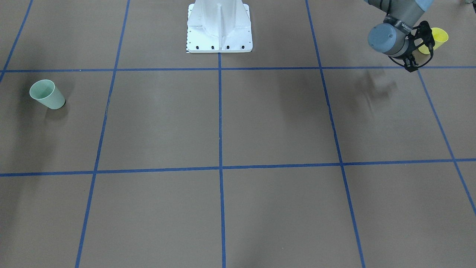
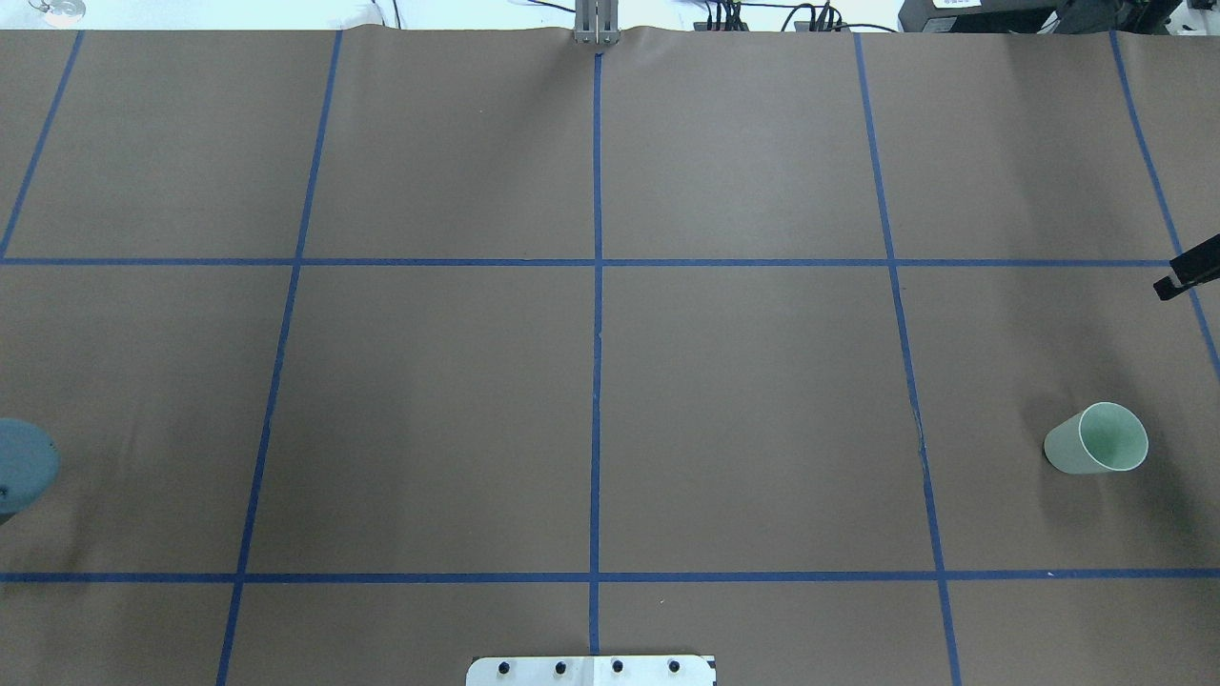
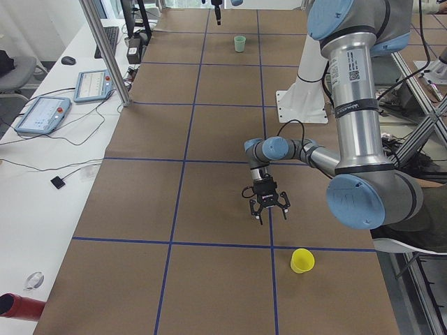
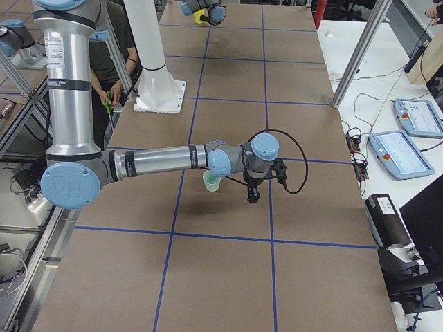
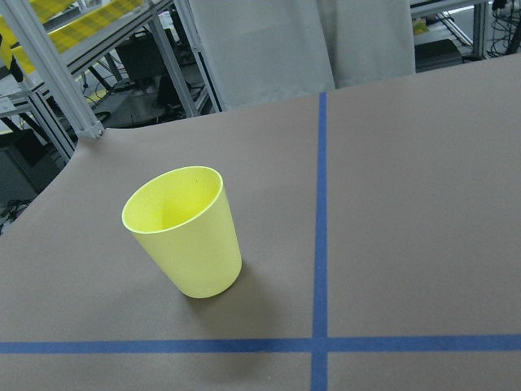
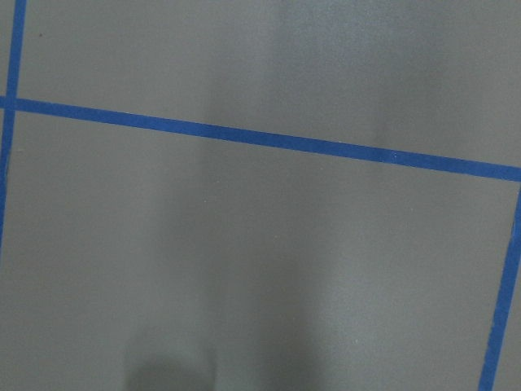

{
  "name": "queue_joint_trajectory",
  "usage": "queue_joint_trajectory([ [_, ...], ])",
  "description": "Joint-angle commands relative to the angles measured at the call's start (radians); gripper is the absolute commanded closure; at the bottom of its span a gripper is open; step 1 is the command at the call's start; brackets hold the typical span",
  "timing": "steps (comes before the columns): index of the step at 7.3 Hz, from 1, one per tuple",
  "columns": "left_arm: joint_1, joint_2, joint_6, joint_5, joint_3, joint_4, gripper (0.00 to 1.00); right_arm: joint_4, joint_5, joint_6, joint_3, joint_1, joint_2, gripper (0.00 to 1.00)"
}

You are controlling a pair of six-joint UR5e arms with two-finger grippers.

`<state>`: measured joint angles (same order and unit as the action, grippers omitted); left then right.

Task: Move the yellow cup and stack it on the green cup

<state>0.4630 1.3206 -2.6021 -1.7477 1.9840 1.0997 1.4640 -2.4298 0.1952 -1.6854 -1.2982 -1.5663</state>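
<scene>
Left gripper (image 3: pixel 269 215): is hanging over the table (image 2: pixel 743 381), pointing more sideways than down, with its jaws spread apart and nothing between them. It is near the yellow cup but not touching it.

Yellow cup (image 5: pixel 187 236): is standing upright, rim up, at the left end of the table on the robot's side, just beside a blue tape line (image 5: pixel 319 204).

Handling: it is looking like thin, plain plastic, so it is probably light, smooth and a little springy. A hard squeeze is likely to buckle the wall, and a bump is likely to tip it.

Where to hold: the upper wall near the rim is looking like the best place. The widening taper helps there against slipping, and the narrow base is left free to drop into the other cup.

Right gripper (image 4: pixel 252 192): is hovering over the right end of the table, near the green cup. Its jaws are wide apart.

Green cup (image 2: pixel 1096 438): is standing upright, mouth up, well apart from the yellow one.

Contents: both cups are showing bare insides, with nothing in them.
</scene>
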Motion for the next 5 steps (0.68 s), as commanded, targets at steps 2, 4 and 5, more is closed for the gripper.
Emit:
queue_joint_trajectory([
  [2, -0.003, -0.011, -0.067, -0.007, -0.105, -0.017, 0.01, -0.002, 0.005, 0.004, -0.002, 0.019, 0.002, 0.00],
  [4, -0.018, -0.017, -0.131, -0.009, -0.158, -0.012, 0.01, -0.002, 0.003, 0.006, -0.003, 0.025, 0.000, 0.00],
  [5, -0.027, -0.018, -0.154, -0.012, -0.172, -0.014, 0.01, -0.002, 0.003, 0.006, -0.005, 0.023, 0.000, 0.00],
])
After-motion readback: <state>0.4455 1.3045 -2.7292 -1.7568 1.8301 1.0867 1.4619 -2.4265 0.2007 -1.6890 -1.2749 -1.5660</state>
